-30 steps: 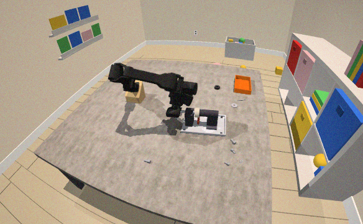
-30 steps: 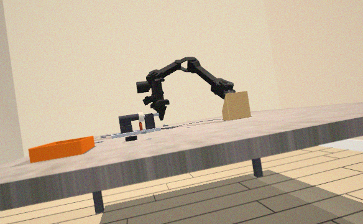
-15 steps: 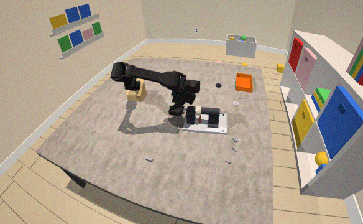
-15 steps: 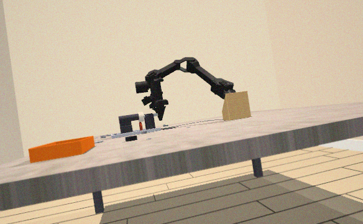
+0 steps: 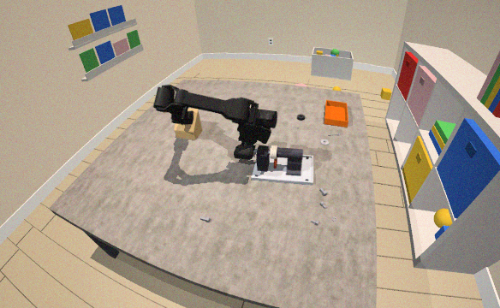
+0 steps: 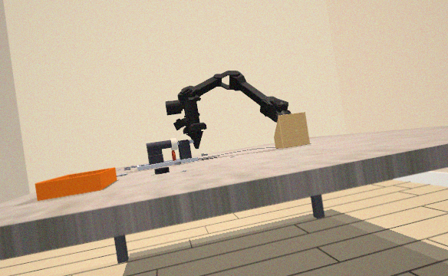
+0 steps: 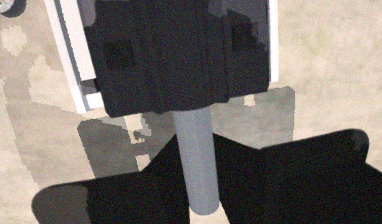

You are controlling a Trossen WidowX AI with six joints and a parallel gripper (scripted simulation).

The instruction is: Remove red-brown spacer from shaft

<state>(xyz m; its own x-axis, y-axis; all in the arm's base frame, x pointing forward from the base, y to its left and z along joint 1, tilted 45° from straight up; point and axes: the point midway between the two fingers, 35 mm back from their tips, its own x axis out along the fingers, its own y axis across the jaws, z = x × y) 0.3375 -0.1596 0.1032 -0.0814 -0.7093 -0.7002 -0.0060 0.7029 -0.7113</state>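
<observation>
My gripper (image 5: 250, 154) (image 6: 197, 146) (image 7: 190, 138) is shut on the grey shaft (image 7: 202, 185), near its outer end. A short length of shaft shows between my fingers and the dark support post (image 5: 263, 158) (image 6: 185, 149) (image 7: 182, 60). The dark housing block (image 5: 294, 166) (image 6: 156, 154) is at the other end of the white base plate (image 5: 282, 178) (image 6: 143, 168). A cream spacer (image 5: 273, 151) (image 6: 174, 143) sits in line with the shaft between post and housing. The red-brown spacer (image 5: 276, 162) (image 6: 173, 155) is below it, off the shaft line, seemingly on edge over the plate. The shaft's inner end is hidden.
An orange tray (image 5: 336, 114) (image 6: 70, 185) stands beyond the plate. A black ring (image 5: 300, 117), a pale washer (image 5: 324, 142) and several bolts, one (image 5: 205, 219) apart from the others, lie on the table. A wooden block (image 5: 192, 128) (image 6: 293, 130) is by the arm's base.
</observation>
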